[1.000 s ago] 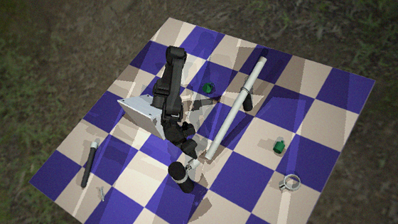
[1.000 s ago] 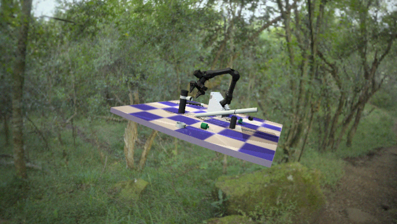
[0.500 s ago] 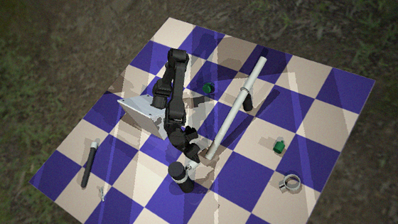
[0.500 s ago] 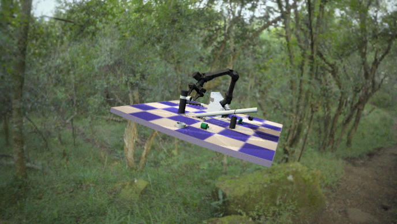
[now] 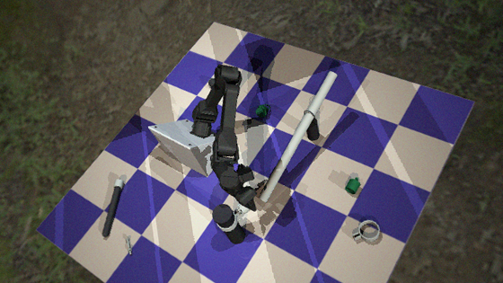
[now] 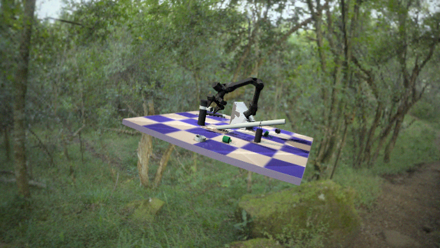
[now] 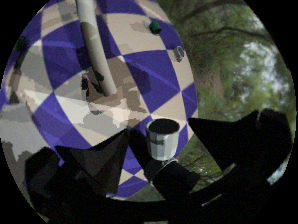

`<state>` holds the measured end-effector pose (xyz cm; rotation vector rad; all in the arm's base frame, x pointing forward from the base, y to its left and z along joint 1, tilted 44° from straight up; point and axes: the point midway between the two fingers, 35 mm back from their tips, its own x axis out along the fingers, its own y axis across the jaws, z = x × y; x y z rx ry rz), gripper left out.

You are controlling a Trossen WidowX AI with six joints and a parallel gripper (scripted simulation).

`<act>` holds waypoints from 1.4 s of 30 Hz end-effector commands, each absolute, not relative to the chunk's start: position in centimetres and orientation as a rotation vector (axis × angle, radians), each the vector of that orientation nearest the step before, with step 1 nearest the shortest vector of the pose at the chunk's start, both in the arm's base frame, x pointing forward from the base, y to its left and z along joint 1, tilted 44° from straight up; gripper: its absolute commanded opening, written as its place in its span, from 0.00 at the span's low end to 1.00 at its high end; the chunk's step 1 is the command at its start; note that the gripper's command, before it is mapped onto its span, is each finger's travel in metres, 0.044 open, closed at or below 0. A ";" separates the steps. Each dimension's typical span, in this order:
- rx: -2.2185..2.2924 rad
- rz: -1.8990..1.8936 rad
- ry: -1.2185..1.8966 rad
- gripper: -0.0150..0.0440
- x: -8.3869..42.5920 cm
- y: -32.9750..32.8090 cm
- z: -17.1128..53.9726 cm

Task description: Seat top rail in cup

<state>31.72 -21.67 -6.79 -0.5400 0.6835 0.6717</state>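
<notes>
Black pincer [image 5: 251, 196] [image 6: 215, 103] [image 7: 158, 125]: apart, empty | silvery metal rail-end cup [image 5: 241, 209] [image 7: 163, 141]: between its fingertips, upper-post side | white tubular rail [image 5: 298, 141] [image 6: 251, 124] [image 7: 96, 47]: beyond, lower, slanting away

rail [image 5: 297, 138] [image 6: 251, 124] [image 7: 95, 47]: matt, smooth | rail-end cup [image 7: 163, 141]: metallic, glossy

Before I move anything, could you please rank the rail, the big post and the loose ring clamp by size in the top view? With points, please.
1. Rail [image 5: 290, 147] [image 6: 249, 124] [image 7: 95, 50]
2. Big post [image 5: 232, 231] [image 6: 201, 117] [image 7: 175, 182]
3. Loose ring clamp [image 5: 377, 228] [image 6: 200, 138] [image 7: 179, 53]

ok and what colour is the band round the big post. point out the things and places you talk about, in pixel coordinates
White [image 5: 228, 225] [image 6: 203, 107], showing best in the top view
</notes>
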 end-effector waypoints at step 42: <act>-0.573 0.703 0.639 0.25 32.2 -20.4 -8.3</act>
